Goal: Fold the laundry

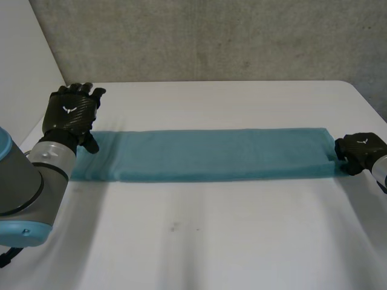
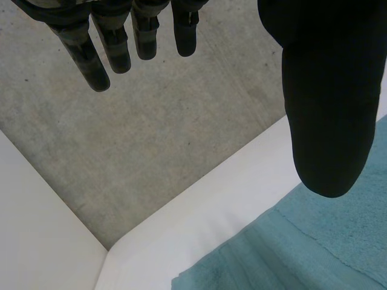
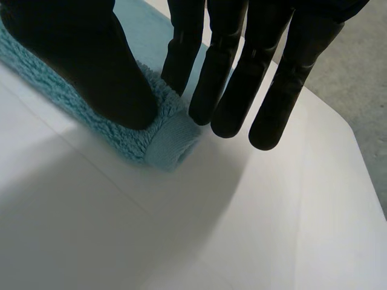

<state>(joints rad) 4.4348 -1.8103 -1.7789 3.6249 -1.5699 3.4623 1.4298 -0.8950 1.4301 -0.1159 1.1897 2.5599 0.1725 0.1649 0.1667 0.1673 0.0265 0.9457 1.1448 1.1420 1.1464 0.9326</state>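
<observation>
Right hand (image 3: 233,72): thumb on top of towel (image 3: 154,136), straight fingers behind it, pinching near corner of that end.
Left hand (image 2: 326,103): fingers straight and spread, holding nothing, hovering over far corner of opposite end; towel just beneath my thumb, not touched.
Towel: long folded strip flat on table (image 1: 211,241), long axis running hand to hand, each hand nearest its own end.
Judgement: end-to-end fold likely next; right has grip, left need not drop onto its corner first.
</observation>
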